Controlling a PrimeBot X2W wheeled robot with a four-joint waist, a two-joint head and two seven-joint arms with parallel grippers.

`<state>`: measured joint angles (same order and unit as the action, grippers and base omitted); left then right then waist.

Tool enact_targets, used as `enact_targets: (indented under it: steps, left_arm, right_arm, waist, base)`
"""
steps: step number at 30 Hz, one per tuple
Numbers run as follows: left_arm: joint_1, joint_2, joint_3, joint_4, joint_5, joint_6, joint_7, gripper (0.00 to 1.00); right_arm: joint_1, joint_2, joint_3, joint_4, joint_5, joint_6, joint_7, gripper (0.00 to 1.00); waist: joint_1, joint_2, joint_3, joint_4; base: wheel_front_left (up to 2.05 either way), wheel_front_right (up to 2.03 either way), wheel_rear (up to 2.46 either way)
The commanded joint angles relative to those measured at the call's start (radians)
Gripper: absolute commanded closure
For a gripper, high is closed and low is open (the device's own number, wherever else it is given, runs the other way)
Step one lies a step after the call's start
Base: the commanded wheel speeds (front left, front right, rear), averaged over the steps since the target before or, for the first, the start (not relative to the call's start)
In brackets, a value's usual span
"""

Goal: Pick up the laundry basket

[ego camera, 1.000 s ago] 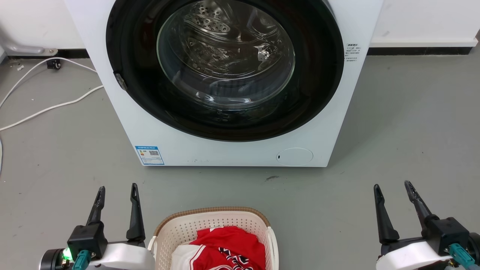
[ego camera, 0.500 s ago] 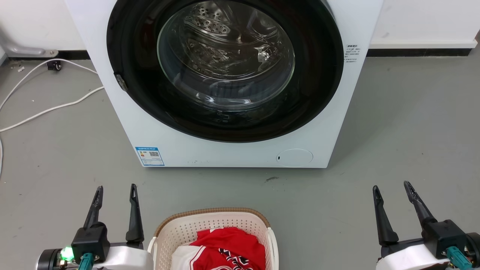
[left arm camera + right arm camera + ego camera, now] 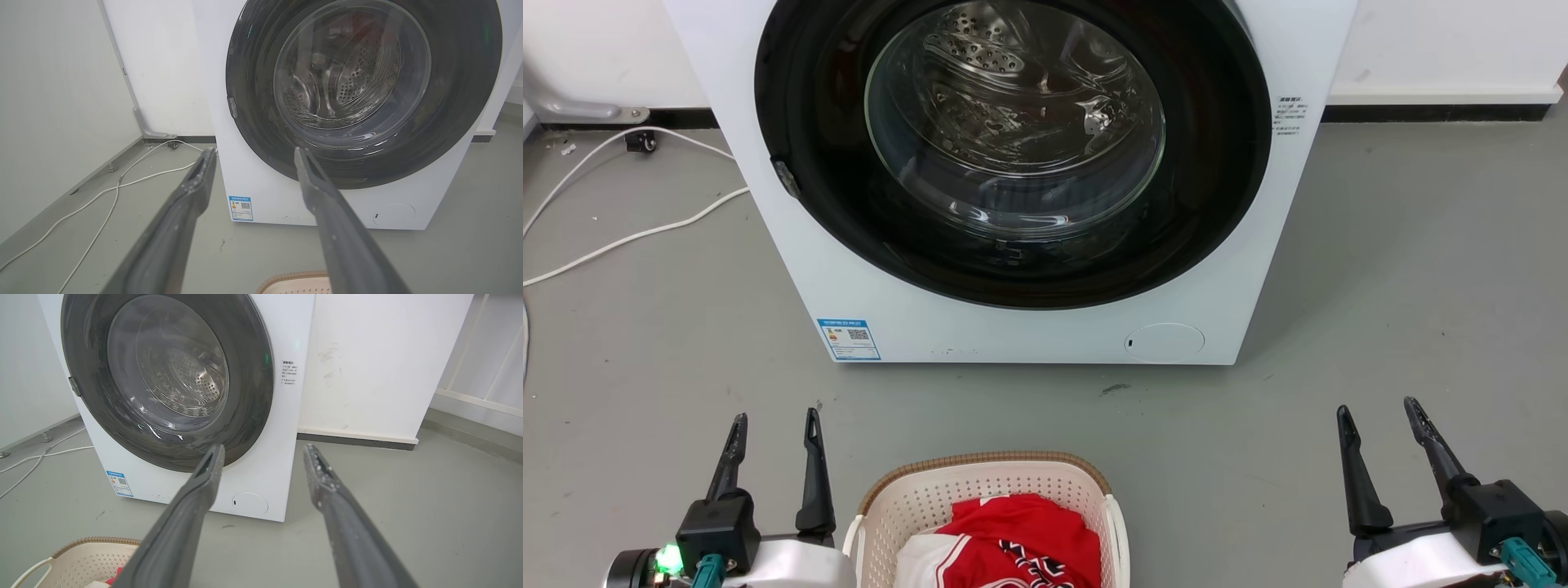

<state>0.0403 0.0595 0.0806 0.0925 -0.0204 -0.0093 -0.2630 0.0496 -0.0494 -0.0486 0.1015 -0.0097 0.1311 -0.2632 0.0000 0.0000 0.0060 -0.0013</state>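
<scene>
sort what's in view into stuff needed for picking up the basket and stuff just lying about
For the job: laundry basket, left gripper, right gripper, both open.
Just lying about: washer, white cable, red garment inside the basket.

White front-loading washer (image 3: 1029, 327), upper centre, with a closed round glass door (image 3: 1013, 122) showing the perforated steel drum. Blue label (image 3: 849, 338) at its lower left corner, circular cover (image 3: 1165, 341) at lower right. White cables (image 3: 629, 238) cross the grey floor (image 3: 1405, 310) at left. Red-and-white garment (image 3: 1021, 531), bottom centre.
</scene>
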Motion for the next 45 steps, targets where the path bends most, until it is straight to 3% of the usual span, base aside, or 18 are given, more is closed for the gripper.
enact_targets:
  steps: [1, 13, 30, 45]
  left_arm:
    - [0.001, -0.002, 0.004, 0.001, 0.006, -0.005, -0.003, 0.00]
    - [-0.037, 0.008, 0.064, 0.036, -0.015, -0.010, -0.003, 0.00]
    - [-0.288, 0.078, 0.087, 0.385, -0.024, -0.094, -0.003, 0.00]
    - [-0.472, 0.105, 0.044, 0.682, -0.020, -0.109, -0.003, 0.00]
  right_arm:
    - [0.007, -0.002, 0.000, 0.001, 0.002, -0.001, -0.003, 0.00]
    - [-0.046, -0.002, 0.029, 0.035, 0.059, -0.001, -0.002, 0.00]
    - [-0.335, -0.001, 0.270, 0.419, 0.140, -0.001, -0.002, 0.00]
    - [-0.565, -0.001, 0.433, 0.759, 0.205, -0.001, -0.002, 0.00]
  waist:
    - [0.0000, 0.0000, 0.001, 0.000]
    - [0.0000, 0.0000, 0.029, 0.002]
    - [0.0000, 0.0000, 0.265, 0.030]
    - [0.0000, 0.0000, 0.482, 0.027]
  base:
    - [0.00, 0.00, 0.00]
    - [0.00, 0.00, 0.00]
    - [0.00, 0.00, 0.00]
    - [0.00, 0.00, 0.00]
